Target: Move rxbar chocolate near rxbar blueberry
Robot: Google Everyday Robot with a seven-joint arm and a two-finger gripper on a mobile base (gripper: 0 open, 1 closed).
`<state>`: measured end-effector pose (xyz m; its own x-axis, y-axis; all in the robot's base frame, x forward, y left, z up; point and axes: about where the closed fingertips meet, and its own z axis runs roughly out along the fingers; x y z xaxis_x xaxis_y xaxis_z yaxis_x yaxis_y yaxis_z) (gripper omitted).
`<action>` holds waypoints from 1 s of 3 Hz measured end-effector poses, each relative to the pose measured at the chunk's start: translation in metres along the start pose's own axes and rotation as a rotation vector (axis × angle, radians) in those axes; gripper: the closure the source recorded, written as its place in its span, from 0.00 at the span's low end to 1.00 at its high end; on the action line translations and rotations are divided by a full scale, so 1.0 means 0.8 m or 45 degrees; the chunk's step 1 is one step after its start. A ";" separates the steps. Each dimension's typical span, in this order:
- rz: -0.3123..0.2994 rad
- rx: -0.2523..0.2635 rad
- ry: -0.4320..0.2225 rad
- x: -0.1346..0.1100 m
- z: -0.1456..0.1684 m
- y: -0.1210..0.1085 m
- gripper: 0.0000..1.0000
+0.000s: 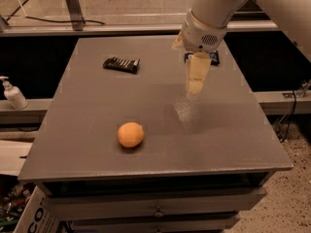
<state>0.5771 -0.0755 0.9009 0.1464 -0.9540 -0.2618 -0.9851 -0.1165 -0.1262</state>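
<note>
The rxbar chocolate [121,64] is a dark bar with pale stripes, lying flat at the back left of the grey table [97,110]. The rxbar blueberry [214,58] is a dark bar at the back right, mostly hidden behind my arm. My gripper [196,85] hangs pointing down over the middle right of the table, in front of the blueberry bar and well to the right of the chocolate bar. It holds nothing that I can see.
An orange [130,134] sits near the table's front left of centre. A white pump bottle [13,95] stands on a ledge left of the table. A metal rail [121,29] runs behind. Drawers are below the tabletop.
</note>
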 end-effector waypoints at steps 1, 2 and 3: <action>-0.007 0.009 -0.014 -0.001 0.002 -0.003 0.00; -0.030 -0.005 -0.040 -0.017 0.019 -0.025 0.00; -0.030 -0.008 -0.055 -0.031 0.039 -0.061 0.00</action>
<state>0.6243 -0.0373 0.8835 0.1731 -0.9382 -0.2996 -0.9819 -0.1407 -0.1267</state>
